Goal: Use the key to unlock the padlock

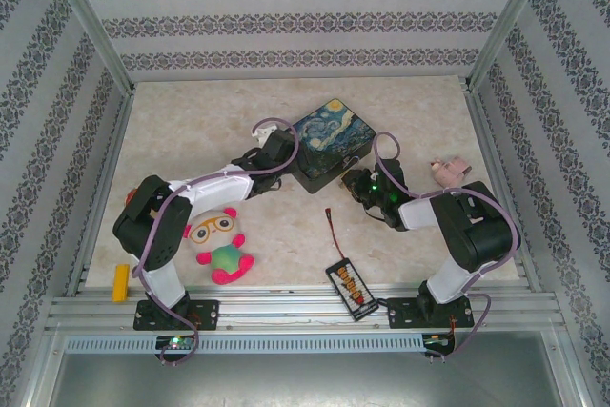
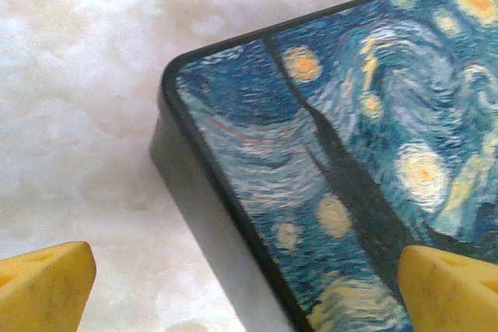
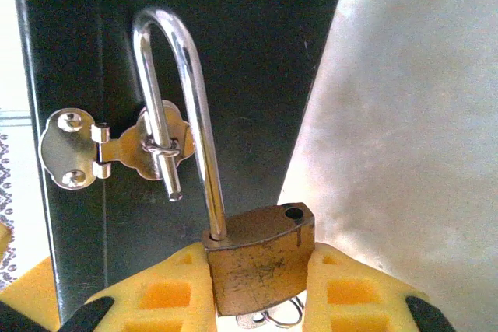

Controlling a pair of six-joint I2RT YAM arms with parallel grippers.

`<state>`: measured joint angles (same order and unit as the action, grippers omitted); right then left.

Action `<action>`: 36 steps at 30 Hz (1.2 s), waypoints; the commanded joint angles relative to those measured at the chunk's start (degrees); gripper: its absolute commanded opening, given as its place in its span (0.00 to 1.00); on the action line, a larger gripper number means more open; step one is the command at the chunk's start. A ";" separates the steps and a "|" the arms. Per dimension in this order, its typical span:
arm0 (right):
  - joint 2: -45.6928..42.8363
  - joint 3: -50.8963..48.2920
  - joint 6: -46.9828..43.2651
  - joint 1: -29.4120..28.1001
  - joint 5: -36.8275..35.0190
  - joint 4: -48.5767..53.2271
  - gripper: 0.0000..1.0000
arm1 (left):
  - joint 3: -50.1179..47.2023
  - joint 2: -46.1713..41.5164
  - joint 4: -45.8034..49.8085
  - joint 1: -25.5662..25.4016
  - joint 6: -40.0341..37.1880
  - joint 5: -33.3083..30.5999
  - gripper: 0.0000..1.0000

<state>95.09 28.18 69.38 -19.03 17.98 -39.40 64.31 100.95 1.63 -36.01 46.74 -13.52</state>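
The brass padlock (image 3: 261,254) sits squeezed between the yellow pads of my right gripper (image 3: 259,289), which is shut on its body. Its silver shackle (image 3: 167,52) stands sprung open: the free end is out of the body and still passes through the loop of the tin box's clasp (image 3: 117,149). The key (image 3: 272,319) and its wire ring poke out under the padlock's body. From above, my right gripper (image 1: 357,183) is at the tin's near right side. My left gripper (image 2: 249,293) hangs open over the tin's painted lid (image 2: 350,138), holding nothing; from above, the left gripper (image 1: 276,150) is at the tin's left corner.
The painted tin box (image 1: 331,140) lies mid-table. A plush toy (image 1: 221,240) sits near the left arm, and a yellow block (image 1: 121,282) lies on the front left rail. A red-and-black wire with a connector board (image 1: 351,288) lies front centre. A pink object (image 1: 448,171) is at the right.
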 commanded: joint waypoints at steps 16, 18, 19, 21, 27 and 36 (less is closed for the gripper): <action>3.61 1.60 2.13 2.85 1.27 -4.43 0.00 | -3.51 3.11 2.43 -0.24 3.29 1.57 0.90; 3.83 1.78 2.22 3.05 1.18 -4.93 0.00 | -3.89 2.92 2.37 0.15 3.52 1.52 0.88; 3.94 1.87 2.32 3.24 1.18 -5.16 0.00 | -4.01 2.86 2.34 0.30 3.46 1.56 0.87; 4.38 2.07 2.53 3.54 1.18 -5.77 0.00 | -4.38 2.66 2.24 0.56 3.56 1.48 0.86; 6.37 2.81 3.90 4.06 1.36 -9.08 0.00 | -4.90 2.33 2.15 0.76 3.53 1.45 0.85; 7.04 3.28 4.36 4.22 1.45 -10.26 0.00 | -5.21 2.15 1.97 0.94 3.64 1.39 0.85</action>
<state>101.73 30.28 73.45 -15.11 20.18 -46.28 61.43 103.11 -2.90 -36.32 50.26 -10.52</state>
